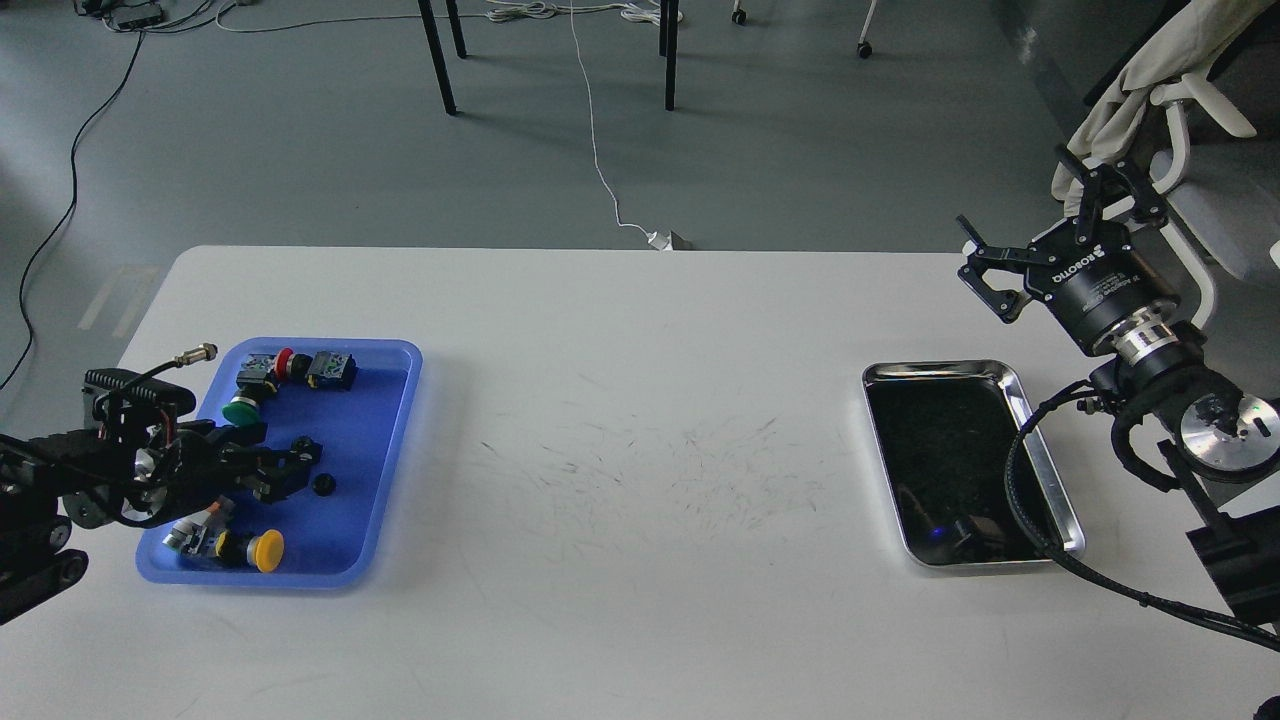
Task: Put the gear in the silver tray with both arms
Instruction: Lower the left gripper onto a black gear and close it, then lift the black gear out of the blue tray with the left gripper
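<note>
The gear [322,485] is a small black round part lying in the blue plastic tray [392,440] at the left of the table. My left gripper [298,468] reaches into that tray from the left. Its dark fingers look slightly open and empty, with the tips just left of the gear and not touching it. The silver tray [1040,455] lies at the right of the table, its dark mirror bottom bare. My right gripper [1035,225] is wide open and empty, held in the air behind the silver tray's far right corner.
The blue tray also holds a green button [241,410], a red button with switch blocks [285,365] and a yellow button [266,551]. A black cable [1030,510] from my right arm crosses the silver tray's right side. A chair with cloth [1170,80] stands at the far right.
</note>
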### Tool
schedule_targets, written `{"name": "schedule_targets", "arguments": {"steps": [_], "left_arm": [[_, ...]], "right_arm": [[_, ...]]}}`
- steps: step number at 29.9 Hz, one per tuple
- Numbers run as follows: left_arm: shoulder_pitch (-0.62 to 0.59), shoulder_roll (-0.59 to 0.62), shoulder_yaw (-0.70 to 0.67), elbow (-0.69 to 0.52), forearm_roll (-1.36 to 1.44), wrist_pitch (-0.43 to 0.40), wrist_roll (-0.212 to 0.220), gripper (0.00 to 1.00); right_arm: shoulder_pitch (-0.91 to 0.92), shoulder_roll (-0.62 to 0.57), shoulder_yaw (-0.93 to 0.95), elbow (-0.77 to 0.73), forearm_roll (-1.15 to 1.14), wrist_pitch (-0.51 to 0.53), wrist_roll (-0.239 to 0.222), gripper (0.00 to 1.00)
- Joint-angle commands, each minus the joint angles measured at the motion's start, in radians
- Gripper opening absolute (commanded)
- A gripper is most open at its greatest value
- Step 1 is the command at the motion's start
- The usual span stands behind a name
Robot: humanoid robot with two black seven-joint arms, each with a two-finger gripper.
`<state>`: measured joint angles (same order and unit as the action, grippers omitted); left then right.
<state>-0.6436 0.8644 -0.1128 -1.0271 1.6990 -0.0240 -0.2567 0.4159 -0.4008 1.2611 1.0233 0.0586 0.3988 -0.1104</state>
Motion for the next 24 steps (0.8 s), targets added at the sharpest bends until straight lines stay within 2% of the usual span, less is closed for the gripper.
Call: {"name": "schedule_targets", "arguments": {"steps": [1,9,24], "left_arm": [[-0.018,0.013,0.001,-0.019,0.001,-0.005,0.0,0.74],[-0.034,0.013,0.001,-0.033,0.031,-0.047,0.002,0.74],[-0.031,-0.022,0.002,-0.021,0.054,-0.07,0.013,0.74]], "right_arm": [[0.0,0.002,0.0,0.0,0.0,0.0,0.0,1.0],[0.0,0.005,0.0,0.0,0.0,0.002,0.0,1.0],[0.0,0.007,0.001,0.001,0.0,0.003,0.0,1.0]]}}
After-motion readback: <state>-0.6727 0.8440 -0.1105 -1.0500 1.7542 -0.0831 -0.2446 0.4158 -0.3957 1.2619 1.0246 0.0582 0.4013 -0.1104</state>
